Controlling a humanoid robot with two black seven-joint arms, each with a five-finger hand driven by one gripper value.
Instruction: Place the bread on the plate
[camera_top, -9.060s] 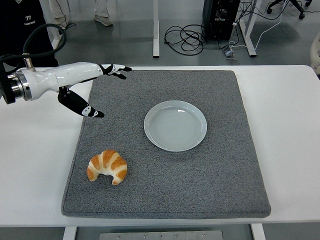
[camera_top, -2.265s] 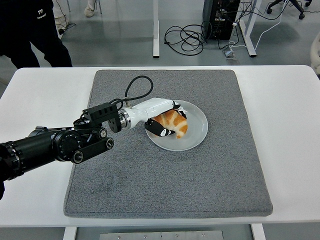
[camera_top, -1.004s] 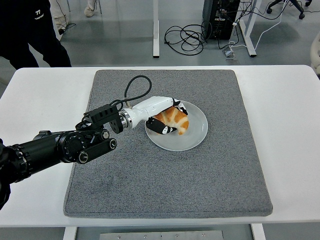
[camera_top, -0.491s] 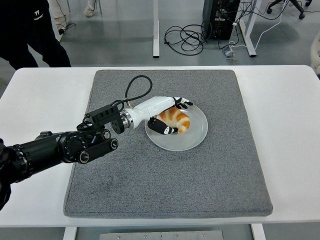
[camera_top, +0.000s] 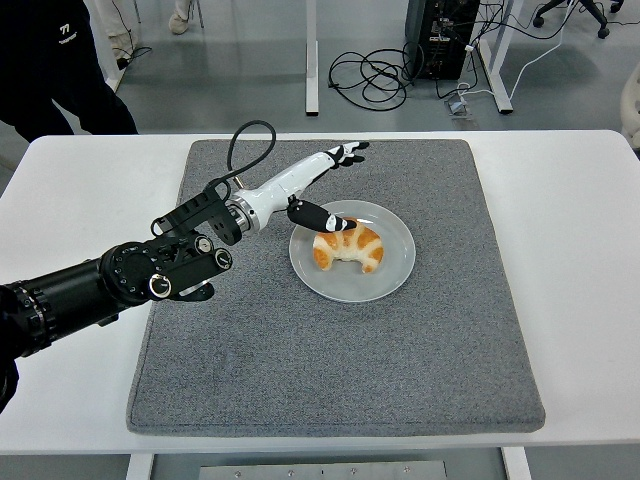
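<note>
A golden, ridged croissant (camera_top: 346, 246) is seen resting on the plate (camera_top: 392, 280); the left hand (camera_top: 318, 185) is held above it, fingers (camera_top: 350, 151) released.

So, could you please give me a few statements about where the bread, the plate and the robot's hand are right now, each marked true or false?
1. The golden-brown croissant lies on the round pale-blue plate. True.
2. The left hand is closed around the croissant. False: its fingers are spread and hold nothing, with the thumb just over the croissant's back edge.
3. The plate sits on the grey felt mat. True.
4. The croissant rests on the mat near its front left corner. False: it is on the plate.
5. The right hand is reaching over the plate. False: no right arm is in view.
</note>
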